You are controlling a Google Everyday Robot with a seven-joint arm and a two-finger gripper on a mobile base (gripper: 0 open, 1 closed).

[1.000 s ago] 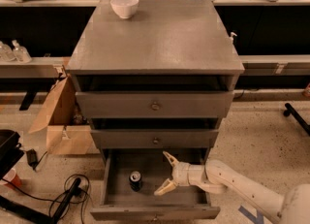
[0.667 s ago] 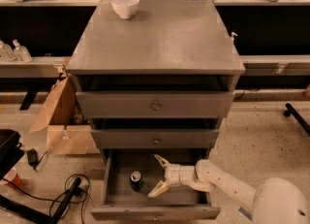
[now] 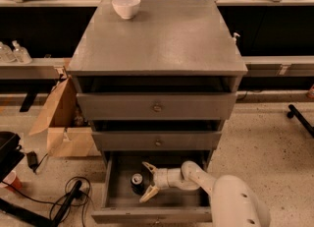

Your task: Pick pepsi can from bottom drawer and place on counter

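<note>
The pepsi can [image 3: 137, 182] stands upright inside the open bottom drawer [image 3: 152, 213], left of centre, its silver top showing. My gripper [image 3: 148, 182] is down in the drawer just right of the can, its two pale fingers spread open, one above and one below, with the can at their tips. The white arm comes in from the lower right. The counter [image 3: 157, 37] is the grey cabinet top above.
A white bowl [image 3: 126, 6] sits at the counter's back left. Two shallower drawers [image 3: 157, 107] above are slightly open. A cardboard box [image 3: 61, 123] and cables [image 3: 64, 201] lie on the floor to the left. A workbench runs behind.
My gripper has moved left across the drawer and its open fingers now reach the can. The can has not moved.
</note>
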